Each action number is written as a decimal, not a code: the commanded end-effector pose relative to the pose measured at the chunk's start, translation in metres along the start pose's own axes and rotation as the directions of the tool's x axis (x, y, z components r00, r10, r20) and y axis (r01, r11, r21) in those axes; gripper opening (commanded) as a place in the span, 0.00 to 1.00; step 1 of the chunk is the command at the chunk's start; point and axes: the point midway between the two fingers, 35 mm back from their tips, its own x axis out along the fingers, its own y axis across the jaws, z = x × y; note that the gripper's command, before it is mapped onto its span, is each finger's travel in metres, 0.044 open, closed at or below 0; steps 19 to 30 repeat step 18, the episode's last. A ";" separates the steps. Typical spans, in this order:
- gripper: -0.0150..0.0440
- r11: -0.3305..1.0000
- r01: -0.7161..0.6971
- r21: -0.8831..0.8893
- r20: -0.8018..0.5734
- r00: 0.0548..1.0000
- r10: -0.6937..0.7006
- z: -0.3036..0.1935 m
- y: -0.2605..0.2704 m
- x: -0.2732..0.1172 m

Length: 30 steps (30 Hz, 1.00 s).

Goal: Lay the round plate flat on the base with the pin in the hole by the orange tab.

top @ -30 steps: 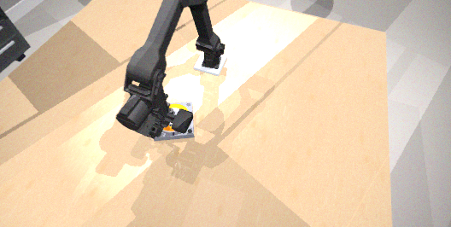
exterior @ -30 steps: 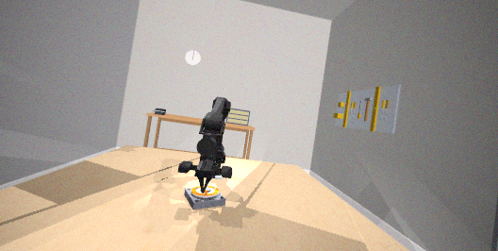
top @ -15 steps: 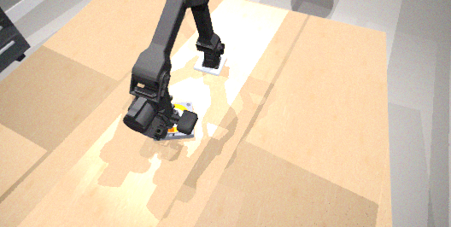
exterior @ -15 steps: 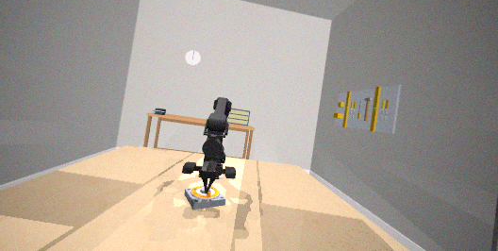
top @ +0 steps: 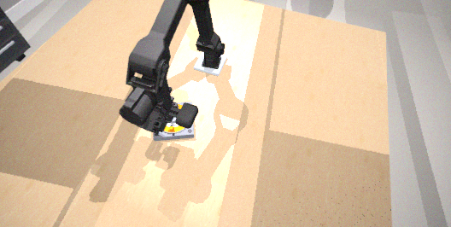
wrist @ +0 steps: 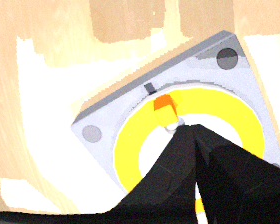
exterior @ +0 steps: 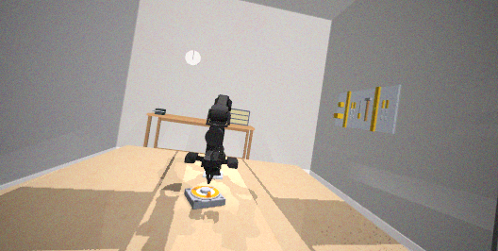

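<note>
The round plate (top: 174, 129) (exterior: 194, 192) (wrist: 127, 155), a yellow-orange ring around a white middle, sits on the square grey base (top: 175, 137) (exterior: 208, 204) (wrist: 103, 117). Its orange tab (exterior: 208, 194) (wrist: 165, 103) stands near the dark mark on the base's edge in the wrist view, slightly to one side of it. A small pale round spot shows beside the tab, close to the fingertips; whether it is the pin in the hole cannot be told. Any slight tilt of the plate is unclear. My gripper (exterior: 209, 182) (wrist: 189, 135) is shut and empty, its tips over the plate's inner part; contact cannot be told.
The base lies on the wooden table (top: 325, 84) (exterior: 330, 225). The arm's white mounting plate (top: 207, 70) is farther back. Dark round spots mark the base's corners. The arm hides part of the plate in the top view, and shadows and glare cross the table.
</note>
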 end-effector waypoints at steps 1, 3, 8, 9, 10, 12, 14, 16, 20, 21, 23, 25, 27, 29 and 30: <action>0.25 1.000 -0.004 0.003 0.005 1.000 0.004 0.000 0.000 -0.013; 0.25 1.000 0.000 0.000 0.003 1.000 0.000 0.000 0.000 -0.003; 0.25 1.000 0.000 0.000 0.003 1.000 0.000 0.000 0.000 -0.003; 0.25 1.000 0.000 0.000 0.003 1.000 0.000 0.000 0.000 -0.003; 0.25 1.000 0.000 0.000 0.003 1.000 0.000 0.000 0.000 -0.003; 0.25 1.000 0.000 0.000 0.003 1.000 0.000 0.000 0.000 -0.003; 0.25 1.000 0.000 0.000 0.003 1.000 0.000 0.000 0.000 -0.003; 0.25 1.000 0.000 0.000 0.003 1.000 0.000 0.000 0.000 -0.003; 0.25 1.000 0.000 0.000 0.003 1.000 0.000 0.000 0.000 -0.003; 0.25 1.000 0.000 0.000 0.003 1.000 0.000 0.000 0.000 -0.003; 0.25 1.000 0.000 0.000 0.003 1.000 0.000 0.000 0.000 -0.003; 0.25 1.000 0.000 0.000 0.003 1.000 0.000 0.000 0.000 -0.003; 0.25 1.000 0.000 0.000 0.003 1.000 0.000 0.000 0.000 -0.003; 0.25 1.000 0.000 0.000 0.003 1.000 0.000 0.000 0.000 -0.003; 0.25 1.000 0.000 0.000 0.003 1.000 0.000 0.000 0.000 -0.003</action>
